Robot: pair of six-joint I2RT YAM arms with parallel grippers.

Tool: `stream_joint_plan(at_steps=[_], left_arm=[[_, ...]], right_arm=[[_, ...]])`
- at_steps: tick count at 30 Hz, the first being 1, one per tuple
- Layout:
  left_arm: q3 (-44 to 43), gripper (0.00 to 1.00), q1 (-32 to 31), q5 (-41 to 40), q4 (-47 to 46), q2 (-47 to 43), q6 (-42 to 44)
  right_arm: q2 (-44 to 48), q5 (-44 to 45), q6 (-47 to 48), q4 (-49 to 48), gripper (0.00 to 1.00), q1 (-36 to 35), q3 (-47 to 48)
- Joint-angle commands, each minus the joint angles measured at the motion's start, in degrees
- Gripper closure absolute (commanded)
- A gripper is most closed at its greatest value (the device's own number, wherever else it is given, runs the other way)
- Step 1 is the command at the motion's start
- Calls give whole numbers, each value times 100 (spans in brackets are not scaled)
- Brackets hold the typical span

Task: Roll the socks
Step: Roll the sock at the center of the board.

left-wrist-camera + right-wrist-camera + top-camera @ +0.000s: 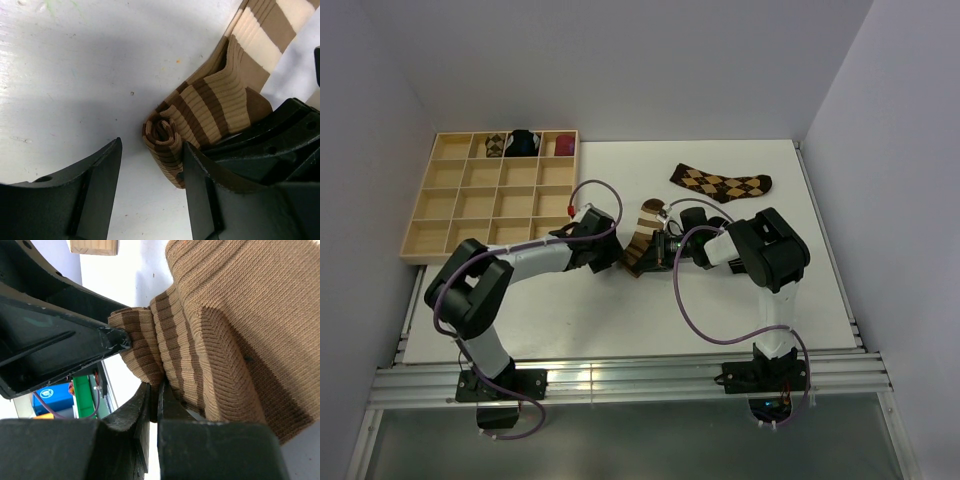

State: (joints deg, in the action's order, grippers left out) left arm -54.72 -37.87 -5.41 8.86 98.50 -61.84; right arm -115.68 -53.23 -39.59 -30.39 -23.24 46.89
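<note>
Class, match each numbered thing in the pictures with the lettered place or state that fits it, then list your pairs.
1 striped sock
2 argyle sock
3 maroon bundle
4 left tool

a lying flat, alone on the table
b open
c rolled at one end
d in the wooden tray

Pairs: 1-c, 2-a, 3-d, 4-b

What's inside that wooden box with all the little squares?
Three rolled socks sit in the back row: argyle bundle, black bundle, maroon bundle. Anything beneath them is covered.
</note>
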Motion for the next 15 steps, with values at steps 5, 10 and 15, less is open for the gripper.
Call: stream_joint_plan(at_steps=[5,10,15], left_arm=[[-83,48,-45,-118,28,205,-109],[-127,53,-45,-293,115,284,-117],[-188,60,-37,-320,177,424,-144]], right_arm=[[-104,454,180,420,100,13,22],[19,524,277,482,99,13,4],[150,612,417,595,97,-40,-14]])
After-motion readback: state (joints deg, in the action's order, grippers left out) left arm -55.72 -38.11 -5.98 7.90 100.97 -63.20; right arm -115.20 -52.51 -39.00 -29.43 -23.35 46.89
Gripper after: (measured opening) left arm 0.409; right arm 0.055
